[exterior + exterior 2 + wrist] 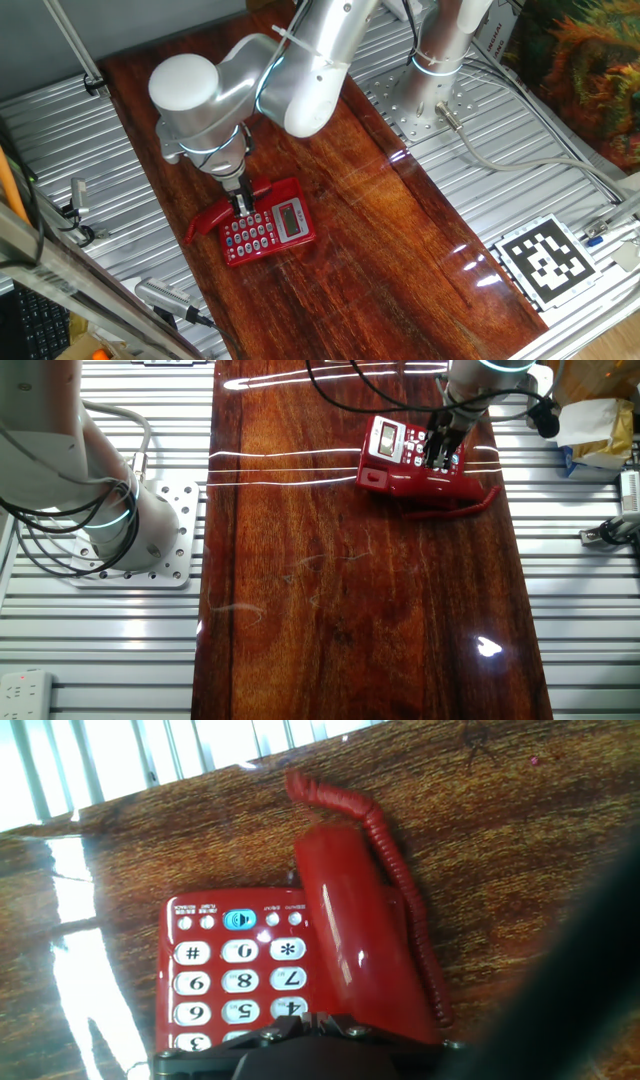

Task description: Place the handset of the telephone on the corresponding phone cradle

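The red phone cradle (270, 232) with grey-white keys and a small display lies on the dark wooden board. It also shows in the other fixed view (395, 445) and the hand view (235, 975). The red handset (350, 950) lies along the base's long edge, beside the keypad. Its coiled cord (392, 840) runs past it onto the wood. The handset also shows in both fixed views (208, 220) (425, 484). My gripper (314, 1019) hangs just above the keypad next to the handset, fingertips together with nothing between them. It also shows in both fixed views (243, 206).
The wooden board (400, 250) lies on ribbed metal decking. A black-and-white marker card (545, 260) lies at the right. The arm's base plate (420, 110) is behind the board. A grey arm base (110, 520) stands on the left. Clutter borders the decking.
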`<state>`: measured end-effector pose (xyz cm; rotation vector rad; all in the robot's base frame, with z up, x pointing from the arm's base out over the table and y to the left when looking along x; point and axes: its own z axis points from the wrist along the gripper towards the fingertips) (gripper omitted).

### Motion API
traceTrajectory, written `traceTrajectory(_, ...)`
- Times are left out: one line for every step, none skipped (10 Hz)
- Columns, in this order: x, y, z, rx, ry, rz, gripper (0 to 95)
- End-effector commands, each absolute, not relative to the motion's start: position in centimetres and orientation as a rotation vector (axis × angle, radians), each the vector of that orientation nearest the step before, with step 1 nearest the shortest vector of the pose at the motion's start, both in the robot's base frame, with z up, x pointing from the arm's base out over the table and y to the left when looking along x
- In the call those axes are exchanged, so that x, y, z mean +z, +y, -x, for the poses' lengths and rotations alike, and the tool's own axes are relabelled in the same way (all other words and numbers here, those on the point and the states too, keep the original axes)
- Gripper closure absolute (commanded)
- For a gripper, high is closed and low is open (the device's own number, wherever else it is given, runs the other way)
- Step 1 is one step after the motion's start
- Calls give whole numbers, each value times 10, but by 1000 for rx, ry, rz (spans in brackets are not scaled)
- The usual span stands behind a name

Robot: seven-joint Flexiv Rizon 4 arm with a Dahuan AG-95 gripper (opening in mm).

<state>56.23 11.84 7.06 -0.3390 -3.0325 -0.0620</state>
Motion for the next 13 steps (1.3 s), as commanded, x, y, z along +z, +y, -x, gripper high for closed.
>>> traceTrajectory(75,115,-565,-56,-3032,325,950)
traceTrajectory(81,109,-573,-56,-3027,322,950)
traceTrajectory(89,104,-586,-58,-3031,289,950)
traceTrajectory(94,98,-592,-60,-3038,243,760)
traceTrajectory(97,90,-596,-57,-3054,170,380)
traceTrajectory(98,84,-597,-58,-3060,132,190)
traceTrajectory(99,82,-597,-63,-3064,123,190)
traceTrajectory(96,81,-597,-58,-3067,102,0)
traceTrajectory(94,81,-597,-57,-3067,98,0)
traceTrajectory(91,80,-597,-58,-3068,88,0)
traceTrajectory(88,80,-595,-59,-3069,75,0)
traceTrajectory(82,79,-593,-59,-3070,64,0)
traceTrajectory(77,78,-592,-59,-3071,61,0)
